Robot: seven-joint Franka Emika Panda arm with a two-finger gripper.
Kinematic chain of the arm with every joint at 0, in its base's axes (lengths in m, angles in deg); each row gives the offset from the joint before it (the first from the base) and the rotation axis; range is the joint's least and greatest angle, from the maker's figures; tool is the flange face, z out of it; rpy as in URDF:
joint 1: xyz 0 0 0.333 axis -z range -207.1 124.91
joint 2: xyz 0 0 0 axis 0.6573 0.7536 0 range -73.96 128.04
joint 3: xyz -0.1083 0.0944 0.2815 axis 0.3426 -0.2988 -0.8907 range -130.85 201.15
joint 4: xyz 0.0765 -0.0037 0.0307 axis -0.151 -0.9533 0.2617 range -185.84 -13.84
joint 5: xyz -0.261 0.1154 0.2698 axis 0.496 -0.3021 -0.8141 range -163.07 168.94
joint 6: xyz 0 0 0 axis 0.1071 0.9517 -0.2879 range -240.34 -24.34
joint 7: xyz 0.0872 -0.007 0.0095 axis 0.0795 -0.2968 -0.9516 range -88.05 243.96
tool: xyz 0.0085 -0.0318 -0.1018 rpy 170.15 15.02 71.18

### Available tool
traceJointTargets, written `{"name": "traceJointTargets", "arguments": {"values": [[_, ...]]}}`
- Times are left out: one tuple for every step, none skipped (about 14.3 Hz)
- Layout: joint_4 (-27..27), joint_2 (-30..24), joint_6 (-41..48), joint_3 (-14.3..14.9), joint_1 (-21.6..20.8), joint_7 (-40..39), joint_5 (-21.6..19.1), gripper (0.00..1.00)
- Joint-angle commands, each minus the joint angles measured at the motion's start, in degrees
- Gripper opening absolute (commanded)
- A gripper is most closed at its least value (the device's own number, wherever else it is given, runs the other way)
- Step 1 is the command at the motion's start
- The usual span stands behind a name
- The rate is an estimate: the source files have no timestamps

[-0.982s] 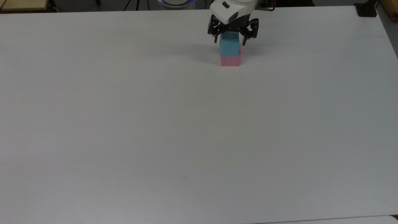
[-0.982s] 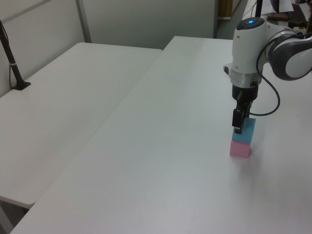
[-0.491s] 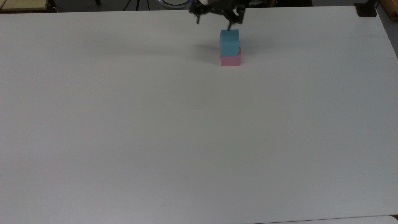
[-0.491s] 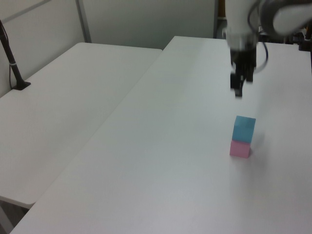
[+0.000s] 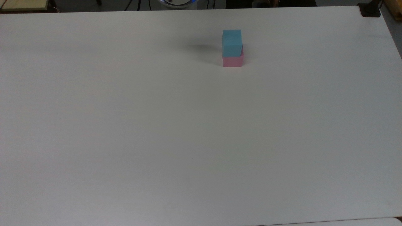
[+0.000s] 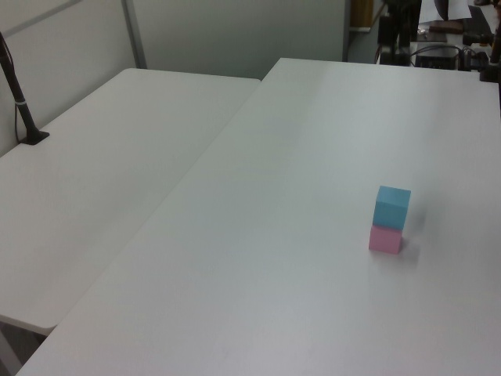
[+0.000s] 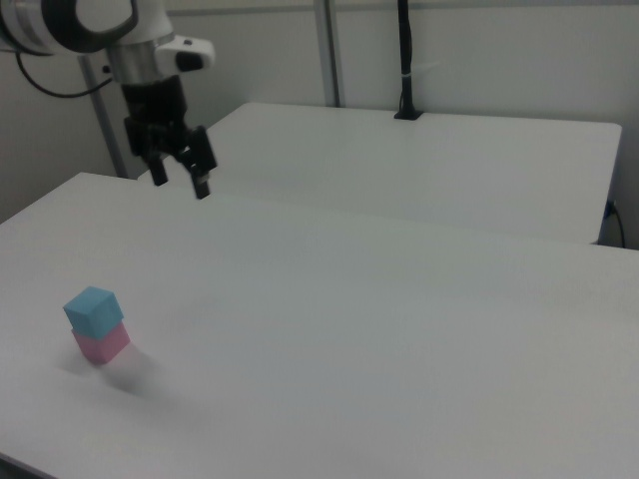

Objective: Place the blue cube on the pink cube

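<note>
Blue cube looks matt, foam-like; pink cube matt too (plain faces); table smooth, white, faint sheen; gripper black, hard plastic or metal.

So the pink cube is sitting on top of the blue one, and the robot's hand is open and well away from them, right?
Not quite: the order is reversed. The blue cube sits on top of the pink cube, as the right view shows. The rest holds: the hand is open, up and away from the stack.
</note>
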Motion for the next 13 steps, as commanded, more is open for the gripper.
{"name": "traceJointTargets", "arguments": {"values": [[1.43,1.06,-7.09,3.6,-0.69,-6.92,-0.85,1.0],[1.08,1.5,-9.29,3.96,-0.69,-7.19,-0.5,1.0],[0.29,2.2,-10.79,3.96,-0.87,-7.28,-0.06,1.0],[-0.32,2.47,-11.68,3.96,-1.04,-7.28,-0.06,1.0],[-0.33,2.82,-11.51,3.96,-1.31,-7.37,-0.06,1.0],[-0.42,3.0,-11.08,3.96,-1.48,-8.15,-0.06,1.0],[-0.59,2.91,-10.81,3.96,-1.57,-9.81,-0.14,1.0],[-0.68,2.82,-9.94,4.14,-2.88,-10.18,-0.14,1.0],[-0.59,2.82,-9.41,5.36,-4.54,-10.09,-0.14,1.0],[-0.51,2.91,-9.4,7.98,-6.65,-9.92,-0.14,1.0],[-0.42,3.0,-9.49,10.36,-9.11,-9.92,-0.14,1.0],[-0.24,3.17,-9.49,12.03,-10.87,-9.92,-0.14,1.0],[-0.15,3.17,-9.66,12.92,-11.58,-9.92,-0.14,1.0]]}}
